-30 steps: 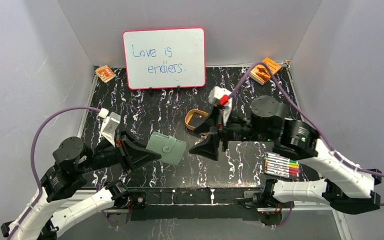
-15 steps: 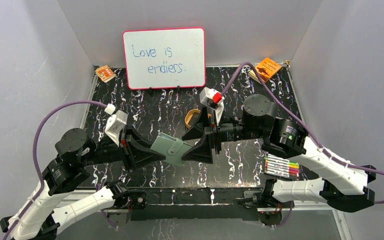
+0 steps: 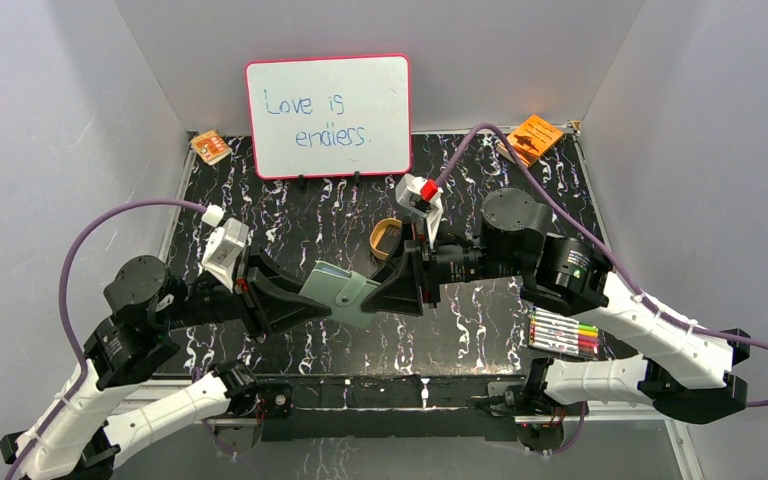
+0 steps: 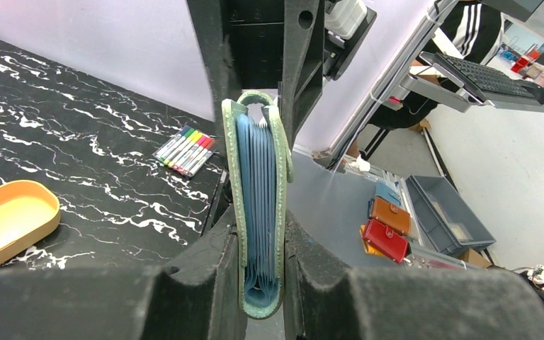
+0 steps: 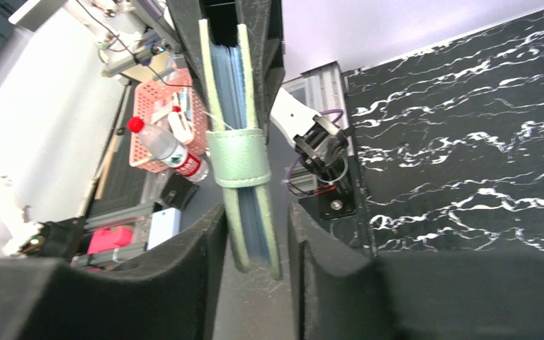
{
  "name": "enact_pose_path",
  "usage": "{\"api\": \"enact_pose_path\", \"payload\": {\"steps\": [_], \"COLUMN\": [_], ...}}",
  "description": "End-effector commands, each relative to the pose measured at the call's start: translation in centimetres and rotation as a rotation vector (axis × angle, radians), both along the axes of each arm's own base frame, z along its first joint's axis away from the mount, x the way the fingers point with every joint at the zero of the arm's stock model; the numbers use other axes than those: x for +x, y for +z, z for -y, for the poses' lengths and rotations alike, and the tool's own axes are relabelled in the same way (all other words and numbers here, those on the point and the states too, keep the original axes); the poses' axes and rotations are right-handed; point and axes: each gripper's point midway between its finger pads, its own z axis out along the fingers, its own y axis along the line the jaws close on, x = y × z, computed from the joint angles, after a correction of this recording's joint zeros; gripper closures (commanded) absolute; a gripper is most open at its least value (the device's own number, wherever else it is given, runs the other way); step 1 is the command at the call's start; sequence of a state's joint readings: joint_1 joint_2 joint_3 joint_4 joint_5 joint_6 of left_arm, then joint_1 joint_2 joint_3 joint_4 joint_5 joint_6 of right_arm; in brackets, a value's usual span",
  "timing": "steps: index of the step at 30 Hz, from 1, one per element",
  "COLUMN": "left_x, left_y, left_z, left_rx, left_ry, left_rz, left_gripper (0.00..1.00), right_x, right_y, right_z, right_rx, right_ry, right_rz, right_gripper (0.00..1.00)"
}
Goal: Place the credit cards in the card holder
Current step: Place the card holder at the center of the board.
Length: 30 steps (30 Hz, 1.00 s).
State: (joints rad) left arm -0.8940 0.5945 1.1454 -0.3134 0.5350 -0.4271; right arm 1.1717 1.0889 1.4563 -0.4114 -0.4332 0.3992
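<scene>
Tabletop (image 3: 480, 322) of black veined marble under card holder (image 3: 340, 290), grey walls (image 3: 60, 120), whiteboard (image 3: 328, 115)

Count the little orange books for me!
2. The left orange book lies in the far left corner by the whiteboard; the right orange book lies in the far right corner. Others may be hidden.

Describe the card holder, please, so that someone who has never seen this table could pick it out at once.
Below the whiteboard, mid-table, the left claw and right claw meet. Between them is the card holder: a small sage-green folded wallet with a snap strap, unlike the tan oval tray behind it.
</scene>
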Motion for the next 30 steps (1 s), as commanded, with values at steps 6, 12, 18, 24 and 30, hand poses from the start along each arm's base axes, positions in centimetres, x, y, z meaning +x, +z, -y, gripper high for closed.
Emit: {"api": "enact_pose_path", "payload": {"steps": [6,12,18,24,30], "left_x": [-0.1,0.6,2.1,3.4,5.6], "left_y": [3.1,3.4,3.0,3.8,4.2], "left_z": [-0.4,-1.0,-1.4,-0.5,-0.4], "left_rx": [-0.087,-0.193,-0.374,-0.432,-0.535], "left_ry": [0.015,0.08,0.143,0.163,0.23], "left_rz": [0.051,-0.015,-0.075,-0.088,-0.149], "left_gripper": [0.67,0.35,0.28,0.26,0.28], "right_x": [-0.2,1.6,2.9,3.8,4.3], "right_y": [2.0,5.2,7.5,8.1,8.1], "right_z": [-0.9,-0.1,0.9,0.6,1.4], "right_rx": [0.069,0.277,0.516,0.572,0.666], "right_ry": [0.03,-0.094,-0.191,-0.228,-0.277], "right_rz": [-0.008,0.119,0.225,0.26,0.215], "right_gripper": [1.0,1.0,1.0,1.0,1.0]}}
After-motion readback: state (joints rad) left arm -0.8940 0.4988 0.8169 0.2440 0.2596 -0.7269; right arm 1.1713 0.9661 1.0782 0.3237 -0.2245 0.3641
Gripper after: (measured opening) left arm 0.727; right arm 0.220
